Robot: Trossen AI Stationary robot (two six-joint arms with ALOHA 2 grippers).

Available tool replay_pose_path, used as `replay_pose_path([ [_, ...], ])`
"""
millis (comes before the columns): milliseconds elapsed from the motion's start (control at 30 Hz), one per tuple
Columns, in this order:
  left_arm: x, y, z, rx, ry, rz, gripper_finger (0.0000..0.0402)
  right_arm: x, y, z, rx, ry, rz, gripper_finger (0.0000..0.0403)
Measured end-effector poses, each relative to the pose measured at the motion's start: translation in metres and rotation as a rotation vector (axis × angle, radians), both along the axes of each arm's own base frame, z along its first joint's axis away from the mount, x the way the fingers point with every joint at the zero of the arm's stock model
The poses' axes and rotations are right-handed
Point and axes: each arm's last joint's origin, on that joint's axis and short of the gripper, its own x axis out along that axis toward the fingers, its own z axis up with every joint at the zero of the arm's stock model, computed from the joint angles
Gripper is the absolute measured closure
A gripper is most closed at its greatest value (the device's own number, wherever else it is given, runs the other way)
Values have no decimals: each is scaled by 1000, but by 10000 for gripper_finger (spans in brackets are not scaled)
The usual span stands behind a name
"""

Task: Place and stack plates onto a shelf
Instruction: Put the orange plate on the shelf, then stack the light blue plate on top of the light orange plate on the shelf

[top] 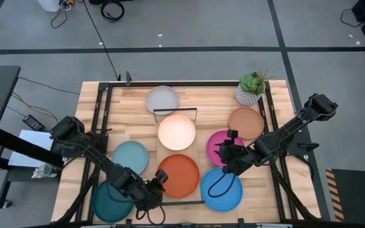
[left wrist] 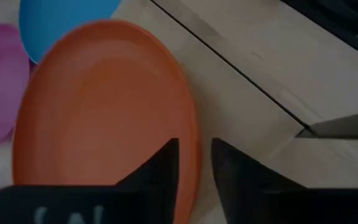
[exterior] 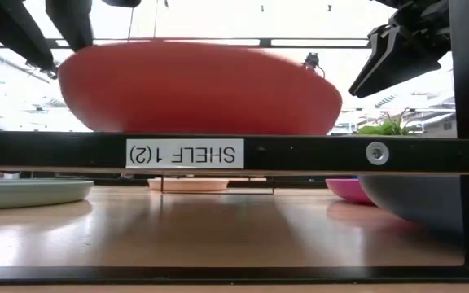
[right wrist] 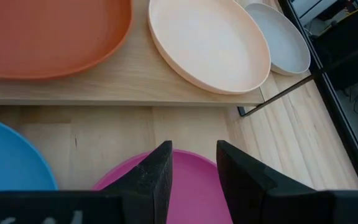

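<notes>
The shelf (top: 198, 155) is a light-wood board with black wire ends in the middle of the table. The cream-white plate (top: 176, 132) and the orange plate (top: 178, 175) rest flat on it. My left gripper (top: 159, 180) is open at the orange plate's near-left rim (left wrist: 194, 168), one finger over the plate and one outside it, with wood showing beside the rim. My right gripper (top: 224, 154) is open well above the far-left rim of the magenta plate (right wrist: 185, 180), which lies on the table right of the shelf.
On the table lie the grey plate (top: 162, 99) beyond the shelf, the terracotta plate (top: 246, 121), the blue plate (top: 222, 189), the light teal plate (top: 130, 156) and the dark teal plate (top: 109, 201) under the left arm. A potted plant (top: 252, 88) stands far right. A black frame (top: 277, 126) rings the table.
</notes>
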Motion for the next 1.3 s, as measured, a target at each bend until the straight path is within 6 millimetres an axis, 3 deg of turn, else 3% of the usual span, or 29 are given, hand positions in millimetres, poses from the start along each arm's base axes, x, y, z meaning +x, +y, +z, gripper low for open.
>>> replay_pose_path([
  [167,-5,4,2,-25,44,56,257,0,0,0,0,0,0,272],
  [533,-44,16,17,-33,175,329,260,2,1,1,-7,-9,17,272],
  [833,-80,27,-33,-45,145,675,260,2,1,1,-4,-15,17,272],
  [1033,-75,41,-44,-197,154,948,260,3,2,2,1,-22,17,272],
  [1300,-58,55,-55,-256,261,1069,260,3,2,2,6,-24,22,272],
])
